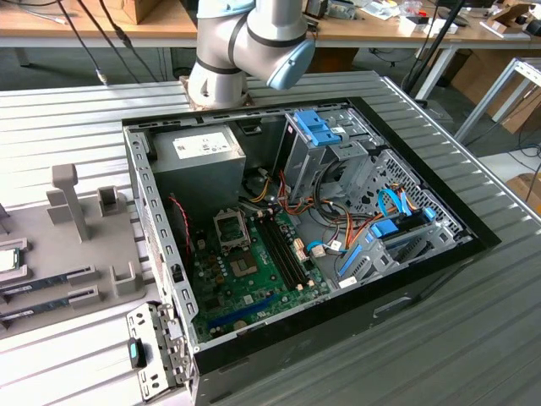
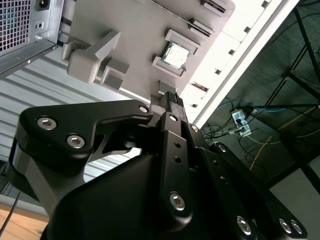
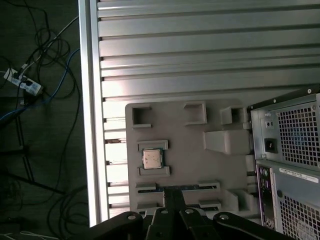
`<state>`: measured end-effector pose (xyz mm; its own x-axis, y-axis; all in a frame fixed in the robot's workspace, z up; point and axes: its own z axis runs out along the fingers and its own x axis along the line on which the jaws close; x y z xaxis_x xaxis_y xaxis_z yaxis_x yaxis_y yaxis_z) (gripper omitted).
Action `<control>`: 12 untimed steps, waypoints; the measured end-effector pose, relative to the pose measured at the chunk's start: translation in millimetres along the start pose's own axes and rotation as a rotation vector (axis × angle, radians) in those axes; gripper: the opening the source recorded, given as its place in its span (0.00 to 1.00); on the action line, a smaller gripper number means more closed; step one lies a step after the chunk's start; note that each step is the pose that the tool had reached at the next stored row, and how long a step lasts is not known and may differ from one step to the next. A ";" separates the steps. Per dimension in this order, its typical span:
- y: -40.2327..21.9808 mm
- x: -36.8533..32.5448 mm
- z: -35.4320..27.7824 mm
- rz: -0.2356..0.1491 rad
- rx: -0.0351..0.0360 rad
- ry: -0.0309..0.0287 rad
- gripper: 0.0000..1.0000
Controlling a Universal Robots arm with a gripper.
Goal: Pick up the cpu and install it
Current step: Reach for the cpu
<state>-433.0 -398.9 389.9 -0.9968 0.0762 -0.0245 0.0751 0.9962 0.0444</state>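
Fingers (image 2: 172, 102) closed together and empty, I hover over the grey parts tray (image 3: 190, 150) where the cpu (image 3: 152, 158) sits in its nest, pickup not yet begun; a grasp calls for opening and centring over it.

Exterior view looks down on the computer case (image 1: 156, 211); both wrist views share the grey tray (image 3: 190, 155).

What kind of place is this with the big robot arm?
Probably a robot lab or workshop: a robot arm stands by an open computer on a metal table, desks stand behind, and loose cables lie on the floor.
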 end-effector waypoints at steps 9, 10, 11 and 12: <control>-0.7 9.0 -0.1 0.000 0.0000 0.0000 0.11; -0.7 9.6 -0.1 0.000 0.0000 0.0001 0.11; -0.8 10.5 -0.2 0.000 0.0001 0.0001 0.11; -0.9 10.9 -0.1 0.000 0.0000 0.0000 0.11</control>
<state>-444.0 -399.0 389.7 -0.9968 0.0762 -0.0245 0.0750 0.9962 0.0444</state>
